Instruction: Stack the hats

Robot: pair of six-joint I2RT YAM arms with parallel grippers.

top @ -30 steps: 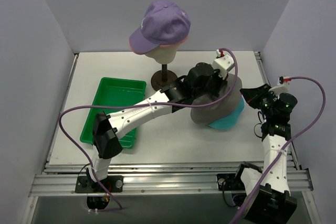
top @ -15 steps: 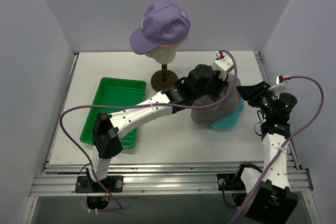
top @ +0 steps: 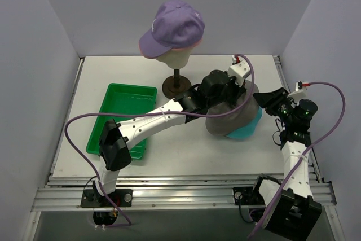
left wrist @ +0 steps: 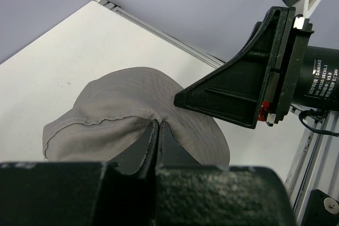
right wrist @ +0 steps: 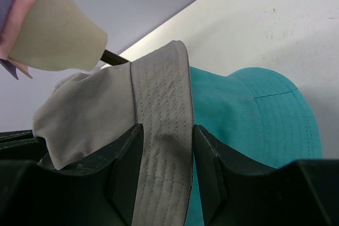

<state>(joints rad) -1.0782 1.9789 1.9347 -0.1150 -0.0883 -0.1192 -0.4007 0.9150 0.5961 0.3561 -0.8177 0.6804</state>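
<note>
Pinching grey hat (left wrist: 106, 104), end effector (left wrist: 159, 124) faces DAMIAO label (left wrist: 321, 73).

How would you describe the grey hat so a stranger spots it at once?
Start at the mannequin head wearing a purple cap. To its right and nearer lies the grey hat, draped over a teal hat. It alone is grey and pinched by the left end effector.
</note>
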